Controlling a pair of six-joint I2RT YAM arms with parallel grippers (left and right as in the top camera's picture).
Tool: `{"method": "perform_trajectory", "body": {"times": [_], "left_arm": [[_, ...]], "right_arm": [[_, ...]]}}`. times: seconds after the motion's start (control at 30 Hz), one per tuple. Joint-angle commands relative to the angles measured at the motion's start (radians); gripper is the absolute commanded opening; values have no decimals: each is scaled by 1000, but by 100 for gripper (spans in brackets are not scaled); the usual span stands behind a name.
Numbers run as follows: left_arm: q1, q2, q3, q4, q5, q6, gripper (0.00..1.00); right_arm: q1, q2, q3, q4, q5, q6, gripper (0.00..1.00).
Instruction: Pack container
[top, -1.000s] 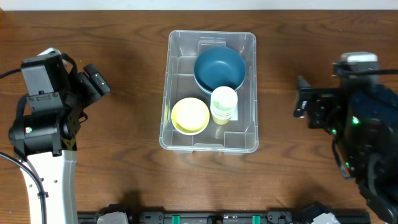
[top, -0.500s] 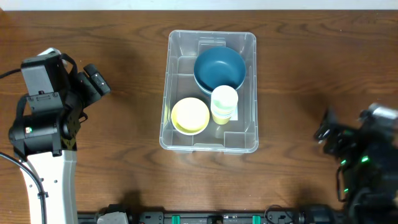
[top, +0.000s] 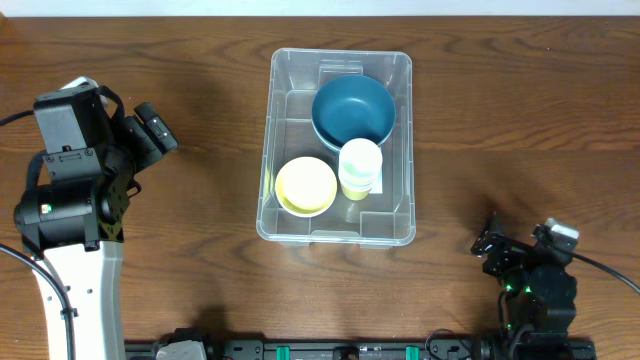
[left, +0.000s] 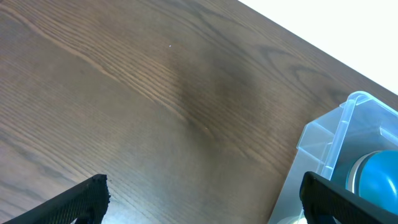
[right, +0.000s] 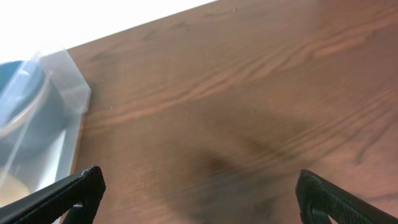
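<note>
The clear plastic container (top: 290, 90) stands at the table's middle. Inside it are a blue bowl (top: 352, 110), a yellow bowl (top: 305, 185) and a pale yellow cup (top: 360, 167). My left gripper (top: 157, 128) is open and empty, well left of the container. My right gripper (top: 490, 243) is open and empty near the front right, to the right of the container. The left wrist view shows the container's corner (left: 336, 134) and the blue bowl (left: 376, 177) at the right. The right wrist view shows the container (right: 65, 81) at the left.
The brown wooden table (top: 200, 60) surrounds the container. The left arm's body (top: 70, 190) stands at the left. A black rail (top: 350, 350) runs along the front edge. A white wall edge shows beyond the table in both wrist views.
My right arm has drawn back from beside the container's right side toward the front right corner and dropped low. The left arm and the container's contents have not moved.
</note>
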Motion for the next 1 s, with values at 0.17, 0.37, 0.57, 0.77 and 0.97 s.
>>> {"method": "perform_trajectory", "body": {"times": [0.17, 0.37, 0.57, 0.77, 0.97], "left_arm": [[5, -3, 17, -2, -8, -2, 98], [5, -3, 17, -2, -8, -2, 98], [5, -3, 17, -2, -8, -2, 98], [5, -3, 17, -2, -8, -2, 98], [5, -3, 17, -2, -8, -2, 98]], "right_arm": [[-8, -51, -91, 51, -11, 35, 99], [-8, -50, -92, 56, -11, 35, 99], [-8, -50, -92, 55, -11, 35, 99], [-8, -50, -92, 55, -11, 35, 99], [-8, -50, -92, 55, -11, 35, 99]]}}
